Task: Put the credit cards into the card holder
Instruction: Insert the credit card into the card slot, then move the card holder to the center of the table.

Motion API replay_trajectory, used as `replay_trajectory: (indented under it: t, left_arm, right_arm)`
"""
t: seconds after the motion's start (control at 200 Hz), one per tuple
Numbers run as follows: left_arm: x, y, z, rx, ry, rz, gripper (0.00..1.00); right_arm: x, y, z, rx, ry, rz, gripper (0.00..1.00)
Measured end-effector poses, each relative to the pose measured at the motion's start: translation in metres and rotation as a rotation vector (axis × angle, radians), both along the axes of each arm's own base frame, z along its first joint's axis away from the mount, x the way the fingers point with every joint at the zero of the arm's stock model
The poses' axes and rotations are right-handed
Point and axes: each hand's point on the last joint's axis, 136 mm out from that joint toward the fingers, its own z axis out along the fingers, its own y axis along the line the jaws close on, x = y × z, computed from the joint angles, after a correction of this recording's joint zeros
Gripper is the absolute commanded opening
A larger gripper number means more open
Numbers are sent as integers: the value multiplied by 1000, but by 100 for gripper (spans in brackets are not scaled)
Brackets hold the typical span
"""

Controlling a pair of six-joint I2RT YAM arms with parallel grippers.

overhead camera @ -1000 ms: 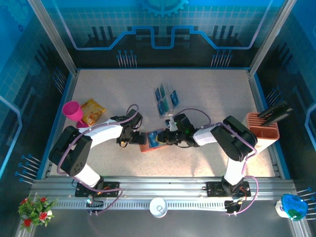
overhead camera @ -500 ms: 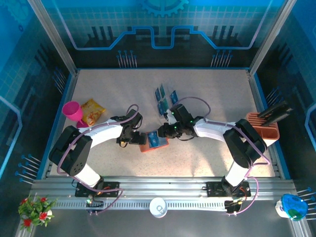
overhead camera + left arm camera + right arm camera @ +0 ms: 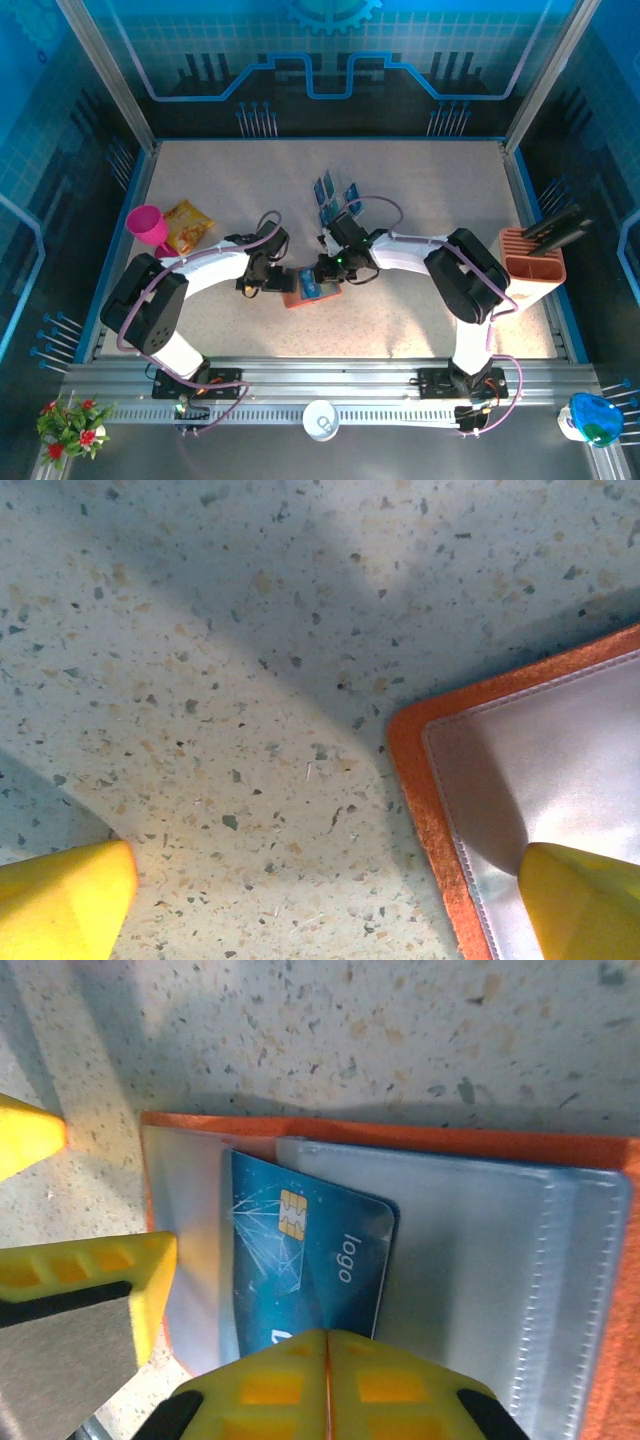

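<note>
My right hand is pinched shut, tips at the glossy blue chip card lying flat, half tucked into the open orange card holder, frosted pocket, on the speckled counter. My left hand is spread wide.

A speckled beige table spans the middle of the top view. Near its left edge a pink cup sits just beside a yellow bag. Just above centre, a few blue cards lie close together. Below them, near centre, an orange wallet lies open and flat, its pale inside facing up. At the right edge stands an orange-and-white slotted box, well apart from the rest.
</note>
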Motion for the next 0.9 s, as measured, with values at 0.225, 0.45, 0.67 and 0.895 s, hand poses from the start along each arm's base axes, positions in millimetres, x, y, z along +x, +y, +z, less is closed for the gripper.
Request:
replay_trajectory:
  t: [0.225,0.45,0.67,0.895]
  left_arm:
    - [0,0,0,0,0,0,99]
    - [0,0,0,0,0,0,99]
    - [0,0,0,-1,0,0,99]
    - [0,-1,1,-5,2,-1,99]
  right_arm:
    - [-6,21,0,8,-6,46,8]
    - [-10,23,6,24,-1,50,12]
    - [1,-18,64,69,-111,-51,41]
    - [10,-61,64,-4,-144,-146,46]
